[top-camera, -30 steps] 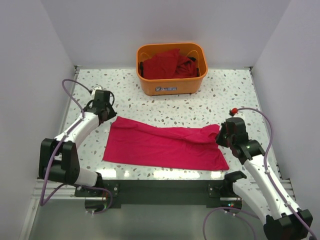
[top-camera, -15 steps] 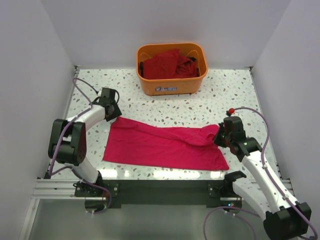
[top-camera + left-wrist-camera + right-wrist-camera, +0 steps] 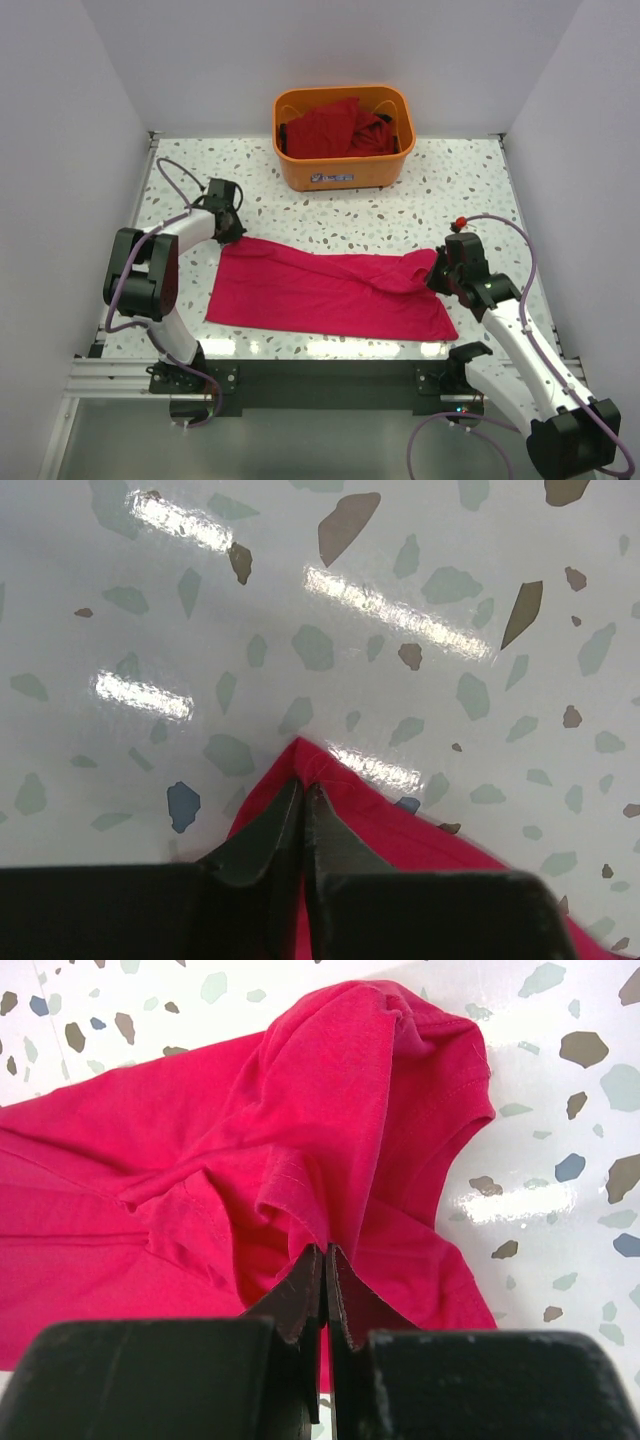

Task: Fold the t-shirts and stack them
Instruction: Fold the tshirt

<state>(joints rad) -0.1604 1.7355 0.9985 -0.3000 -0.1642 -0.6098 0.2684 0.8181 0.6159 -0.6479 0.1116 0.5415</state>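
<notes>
- Top external: left gripper [image 3: 233, 233] sits at the far-left corner of the crimson t-shirt [image 3: 320, 292]; left wrist view shows jaws all but closed, corner pinched at the tips
- shirt lies flat on the table [image 3: 440, 190], long axis left-right, spanning between both arms; orange basket [image 3: 343, 172] behind it holds darker red t-shirts [image 3: 325, 128], count unclear
- right gripper [image 3: 438, 276] is at the shirt's right end, jaws closed on a bunched fold near the sleeve; each arm is nearest its own end; lower layers hidden

Top camera high, looking down from near side; wrist cameras close; crimson t-shirt [image 3: 330, 290] probably shared.
</notes>
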